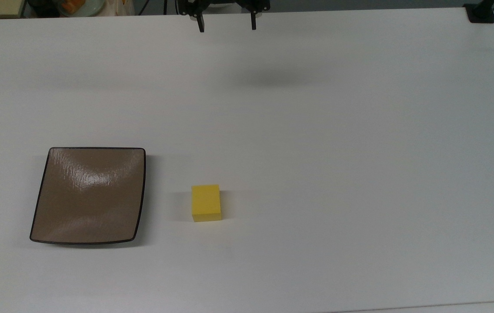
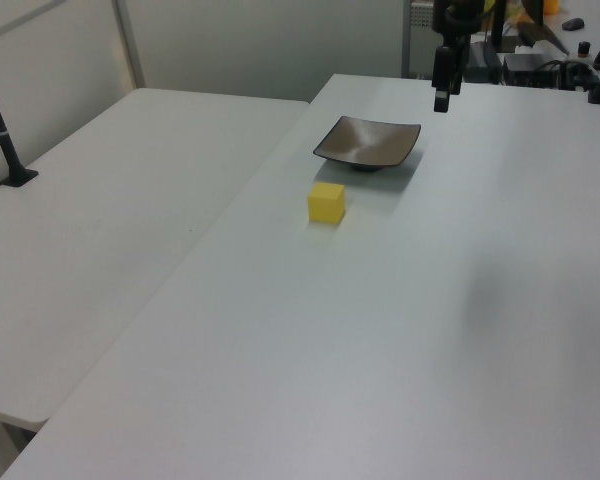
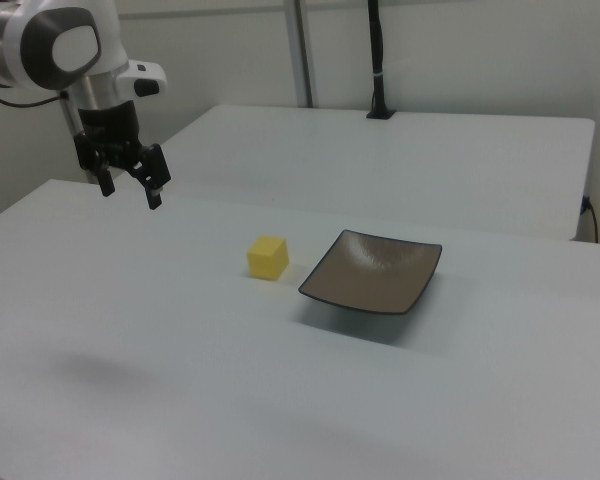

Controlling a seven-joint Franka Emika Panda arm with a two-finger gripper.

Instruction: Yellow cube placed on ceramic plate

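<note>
Well above the table's (image 1: 316, 130) far edge, my gripper (image 1: 227, 24) hangs spread and empty; the yellow cube (image 1: 206, 202) sits toward the near edge, beside the plate (image 1: 88, 195).

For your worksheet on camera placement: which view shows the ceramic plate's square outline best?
The top view: it looks almost straight down on the ceramic plate, so all four rounded corners and the dark rim show. The left view and right view see it at a slant, foreshortened, revealing its upturned edges instead.

On the white desk (image 1: 316, 152) the yellow cube (image 1: 206, 203) sits just right of the brown ceramic plate (image 1: 88, 195), apart from it, while the gripper (image 1: 227, 22) hangs at the far edge, jaws spread, holding nothing.
</note>
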